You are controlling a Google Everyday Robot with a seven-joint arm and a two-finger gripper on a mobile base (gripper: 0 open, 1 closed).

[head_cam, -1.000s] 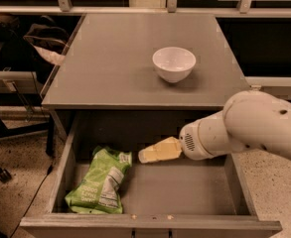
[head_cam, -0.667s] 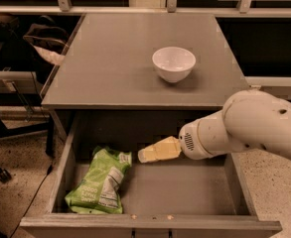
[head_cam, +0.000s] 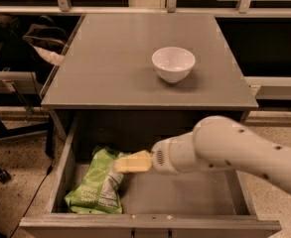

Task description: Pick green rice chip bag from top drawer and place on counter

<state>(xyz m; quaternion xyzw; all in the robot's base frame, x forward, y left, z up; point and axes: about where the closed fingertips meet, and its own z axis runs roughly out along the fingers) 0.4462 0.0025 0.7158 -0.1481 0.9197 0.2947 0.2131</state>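
The green rice chip bag [head_cam: 98,188] lies flat in the left part of the open top drawer [head_cam: 150,225], with its white label panel facing up. My gripper [head_cam: 121,163], pale yellow at the end of the white arm, reaches in from the right. Its tip is over the bag's upper right edge. I cannot tell whether it touches the bag. The grey counter [head_cam: 115,58] is above the drawer.
A white bowl [head_cam: 173,63] stands on the counter right of centre. The white arm [head_cam: 234,152] crosses the drawer's right half. A dark chair and bags [head_cam: 33,38] stand left of the cabinet. A rail runs behind it.
The gripper has moved left across the drawer. Its tip was beside the bag's upper right corner and now overlaps the bag's edge. Bag and bowl have not moved.
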